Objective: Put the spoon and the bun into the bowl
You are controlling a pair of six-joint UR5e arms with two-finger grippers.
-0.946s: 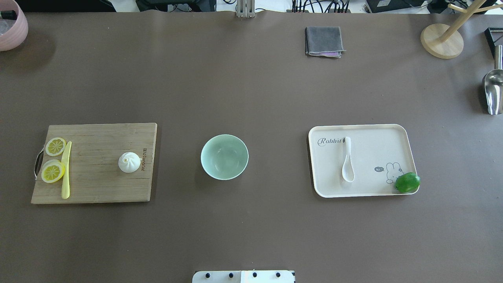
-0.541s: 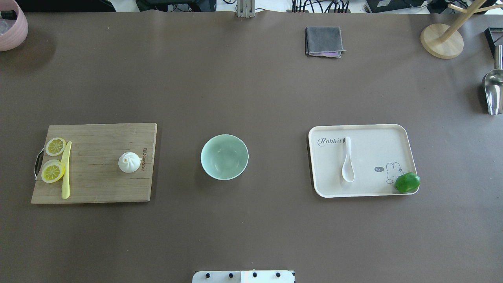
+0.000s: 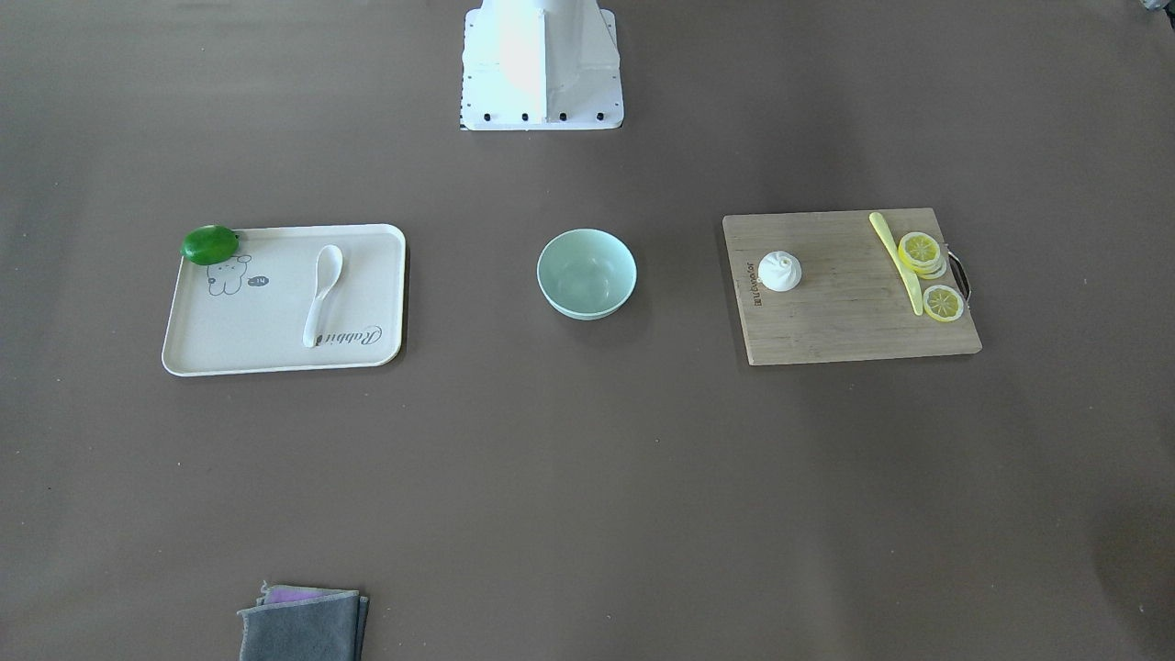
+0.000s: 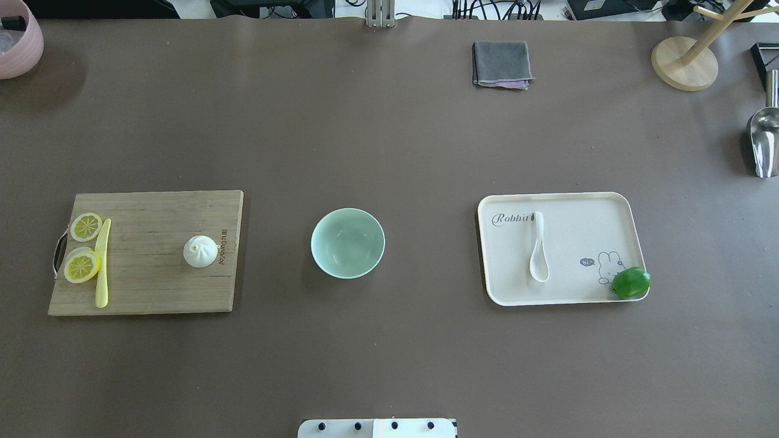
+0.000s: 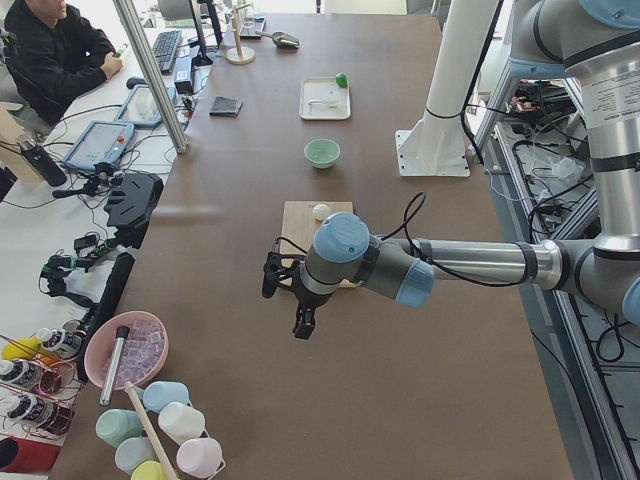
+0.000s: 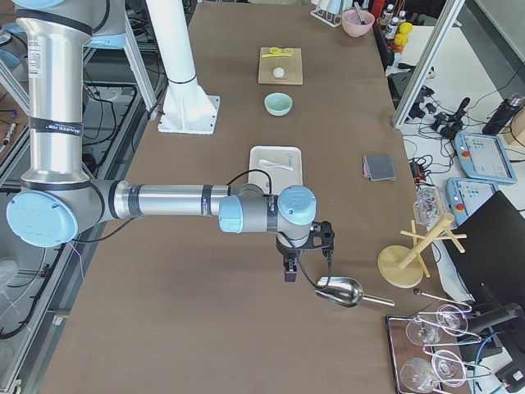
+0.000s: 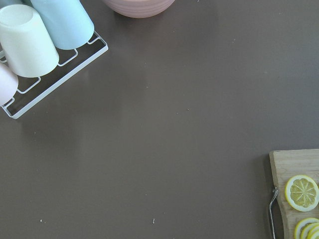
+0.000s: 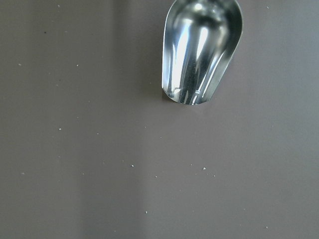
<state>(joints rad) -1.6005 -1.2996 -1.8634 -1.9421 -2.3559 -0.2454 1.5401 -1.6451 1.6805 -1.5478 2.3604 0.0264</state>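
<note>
The mint-green bowl (image 4: pixel 347 243) stands empty at the table's middle. The white pleated bun (image 4: pixel 200 251) sits on the wooden cutting board (image 4: pixel 146 286) to the bowl's left. The white spoon (image 4: pixel 538 255) lies on the cream tray (image 4: pixel 584 231) to the bowl's right. Neither gripper shows in the overhead or front view. The left gripper (image 5: pixel 285 305) hangs over bare table past the board's outer end, far from the bun. The right gripper (image 6: pixel 308 256) hangs near a metal scoop, beyond the tray. Both are open.
Lemon slices (image 4: pixel 82 266) and a yellow-green knife (image 4: pixel 102 267) lie on the board's left side. A green lime (image 4: pixel 631 283) sits on the tray's corner. A grey cloth (image 4: pixel 501 64), wooden stand (image 4: pixel 684 64), metal scoop (image 4: pixel 764 137) and pink bowl (image 4: pixel 18 42) line the table's far edges.
</note>
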